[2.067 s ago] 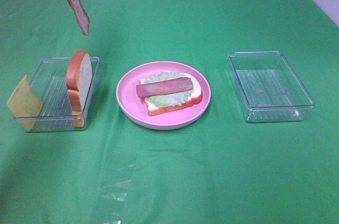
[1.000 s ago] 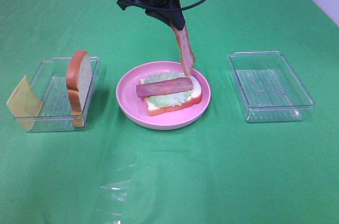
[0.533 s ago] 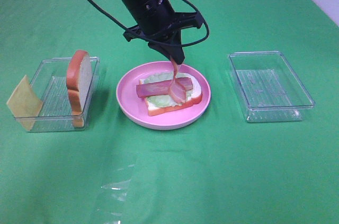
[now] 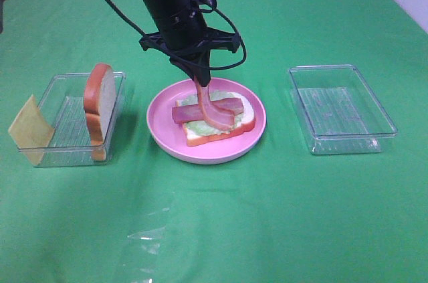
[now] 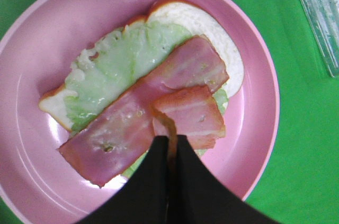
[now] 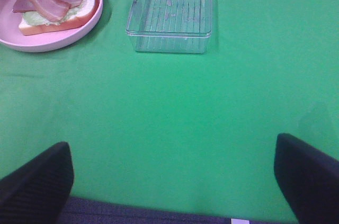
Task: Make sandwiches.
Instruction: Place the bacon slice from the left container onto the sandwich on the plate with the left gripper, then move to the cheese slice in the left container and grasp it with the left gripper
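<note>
the left pincer (image 4: 201,83) hangs over the far side of the pink plate (image 4: 160,137) in the middle of the table (image 4: 267,216), its fingers pinched narrow on the top end of a bacon strip (image 4: 215,114). that strip slopes down toward the near right. its lower end rests on the open sandwich (image 4: 246,117), crossing over the other bacon strip (image 4: 184,114), which lies flat from left to right. from the left wrist camera the black fingertips (image 5: 153,181) close on the strip's thin edge, with the lettuce (image 5: 116,65) and the white bread slice (image 5: 212,28) beneath. in the left tray (image 4: 50,156) a second bread slice (image 4: 100,99) stands on edge by the right wall. a yellow cheese square (image 4: 30,129) leans at that tray's left end, inside or outside i cannot tell. the right tray (image 4: 314,142) sits well apart on the right. the right pincer (image 6: 170,147), seen only from its own wrist camera, is spread wide above the green cloth, holding nothing.
</note>
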Available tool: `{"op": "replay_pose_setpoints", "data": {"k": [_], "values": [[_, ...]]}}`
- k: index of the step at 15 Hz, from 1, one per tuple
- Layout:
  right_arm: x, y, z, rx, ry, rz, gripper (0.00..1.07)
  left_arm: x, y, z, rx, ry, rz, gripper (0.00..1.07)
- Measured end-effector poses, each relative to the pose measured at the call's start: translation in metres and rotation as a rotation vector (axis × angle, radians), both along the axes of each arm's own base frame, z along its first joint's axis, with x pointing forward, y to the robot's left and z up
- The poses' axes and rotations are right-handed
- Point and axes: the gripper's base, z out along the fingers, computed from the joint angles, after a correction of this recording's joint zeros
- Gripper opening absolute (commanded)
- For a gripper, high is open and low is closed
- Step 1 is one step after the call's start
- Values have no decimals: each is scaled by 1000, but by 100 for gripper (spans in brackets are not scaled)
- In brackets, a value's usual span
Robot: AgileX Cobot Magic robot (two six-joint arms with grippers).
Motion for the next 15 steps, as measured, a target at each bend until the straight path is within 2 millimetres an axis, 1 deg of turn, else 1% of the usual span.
{"op": "replay_pose_setpoints", "data": {"k": [1, 2, 4, 5, 10, 11, 12, 15], "values": [[0, 0, 0, 0, 0, 0, 99, 0, 0, 0, -1, 2, 6, 18], [0, 0, 0, 0, 0, 0, 99, 0, 0, 0, -1, 4, 9, 41], [0, 0, 0, 0, 0, 0, 99, 0, 0, 0, -1, 4, 10, 96], [0, 0, 0, 0, 0, 0, 99, 0, 0, 0, -1, 4, 10, 101], [0, 0, 0, 0, 0, 0, 99, 0, 0, 0, 1, 4, 10, 101], [0, 0, 0, 0, 0, 0, 99, 0, 1, 3, 3, -4, 9, 101], [0, 0, 0, 0, 0, 0, 99, 0, 2, 8, 8, -18, 9, 101], [0, 0, 0, 0, 0, 0, 99, -3, 12, 43, 39, -109, 41, 101]]}}
